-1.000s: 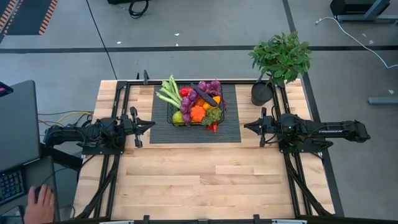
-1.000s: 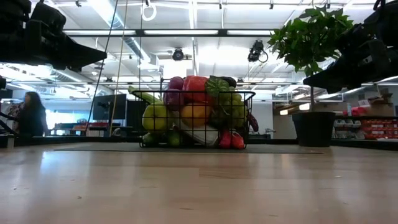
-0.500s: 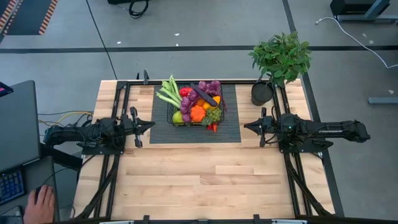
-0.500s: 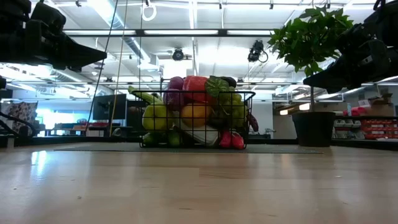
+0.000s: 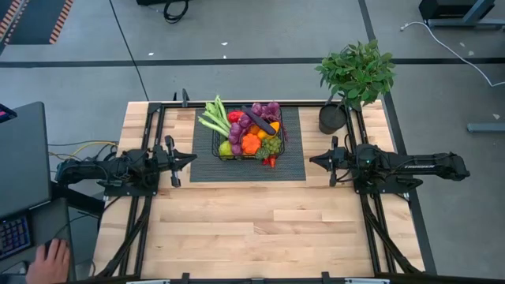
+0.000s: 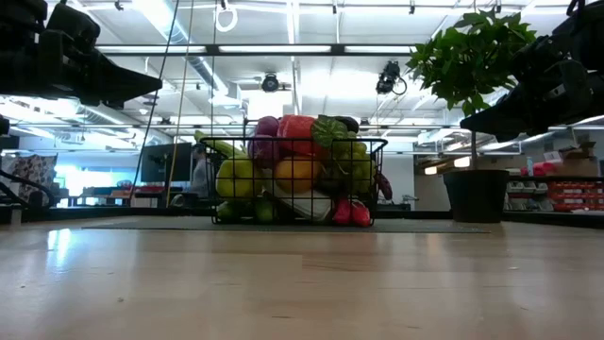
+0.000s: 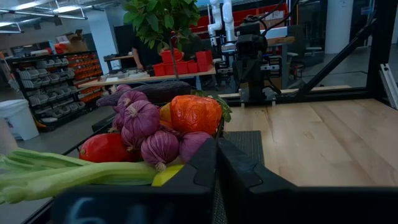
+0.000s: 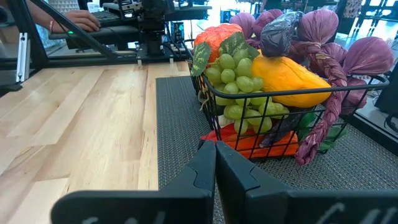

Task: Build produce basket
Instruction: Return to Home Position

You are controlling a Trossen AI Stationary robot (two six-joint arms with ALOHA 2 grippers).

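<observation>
On a dark mat (image 5: 293,167) at the far middle of the wooden table (image 5: 237,229), the basket (image 5: 215,148) stands heaped with produce (image 5: 251,142). The left gripper (image 5: 192,158) and right gripper (image 5: 312,161) hang either side, well apart from it, both empty with fingers pressed together.

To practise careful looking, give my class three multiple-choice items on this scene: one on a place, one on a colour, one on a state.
1. The basket stands:
A on the mat
B on bare wood
C on the floor

2. The plant's pot is:
A white
B black
C red

3. The left pincer and right pincer are:
A holding fruit
B wide open
C shut and empty

Key:
1 A, the mat lies under the basket.
2 B, the pot shows black from above.
3 C, each wrist view shows the fingers pressed together with nothing between.
</observation>
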